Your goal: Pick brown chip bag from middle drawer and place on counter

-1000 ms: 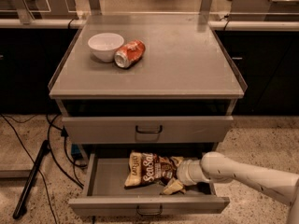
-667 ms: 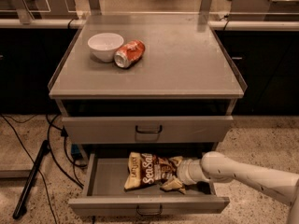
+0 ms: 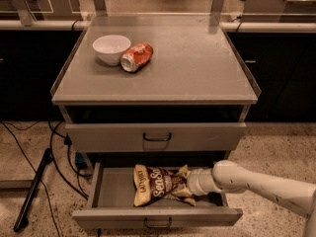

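Observation:
The brown chip bag (image 3: pixel 157 185) lies inside the pulled-out middle drawer (image 3: pixel 157 217), dark brown in the middle with cream ends and white "Sea Salt" script. My gripper (image 3: pixel 186 185) reaches in from the right on a white arm and sits at the bag's right end, touching it. The bag's right edge looks crumpled against it. The counter (image 3: pixel 197 63) is the flat grey top of the cabinet, above the drawers.
A white bowl (image 3: pixel 111 48) and a crushed orange-red soda can (image 3: pixel 136 57) sit at the counter's back left. The upper drawer (image 3: pixel 157 136) is shut above the open one. Black cables (image 3: pixel 57 157) and a dark pole lie on the floor at left.
The bag has shifted slightly and its right end has bunched up at my gripper. The arm has barely moved.

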Available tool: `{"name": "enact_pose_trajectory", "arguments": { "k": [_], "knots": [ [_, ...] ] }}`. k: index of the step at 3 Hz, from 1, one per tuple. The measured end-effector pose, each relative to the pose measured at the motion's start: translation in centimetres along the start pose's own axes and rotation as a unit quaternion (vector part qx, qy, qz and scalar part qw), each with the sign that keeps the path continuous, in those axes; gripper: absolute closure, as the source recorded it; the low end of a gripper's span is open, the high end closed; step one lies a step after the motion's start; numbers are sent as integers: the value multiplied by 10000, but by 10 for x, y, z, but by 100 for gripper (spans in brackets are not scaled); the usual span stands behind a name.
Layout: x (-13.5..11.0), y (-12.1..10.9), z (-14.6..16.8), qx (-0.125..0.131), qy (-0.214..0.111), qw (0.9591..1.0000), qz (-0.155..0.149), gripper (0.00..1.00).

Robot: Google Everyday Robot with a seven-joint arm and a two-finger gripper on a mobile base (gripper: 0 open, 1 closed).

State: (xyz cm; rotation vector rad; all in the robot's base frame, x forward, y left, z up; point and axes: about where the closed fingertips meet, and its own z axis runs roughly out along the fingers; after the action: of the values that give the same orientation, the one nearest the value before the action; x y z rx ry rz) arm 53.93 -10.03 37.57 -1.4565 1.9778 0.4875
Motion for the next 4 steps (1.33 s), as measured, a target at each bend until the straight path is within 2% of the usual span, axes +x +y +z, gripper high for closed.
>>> {"name": "enact_pose_trajectory", "arguments": {
  "k": [1, 2, 3, 4],
  "knots": [
    [-3, 0, -4, 5, -2, 10000, -2, 100],
    [-33, 5, -62, 180, -19, 9998, -110, 100],
    [-73, 5, -127, 321, 31, 9993, -188, 100],
    [-123, 6, -181, 468, 239, 9983, -264, 100]
  ]
}}
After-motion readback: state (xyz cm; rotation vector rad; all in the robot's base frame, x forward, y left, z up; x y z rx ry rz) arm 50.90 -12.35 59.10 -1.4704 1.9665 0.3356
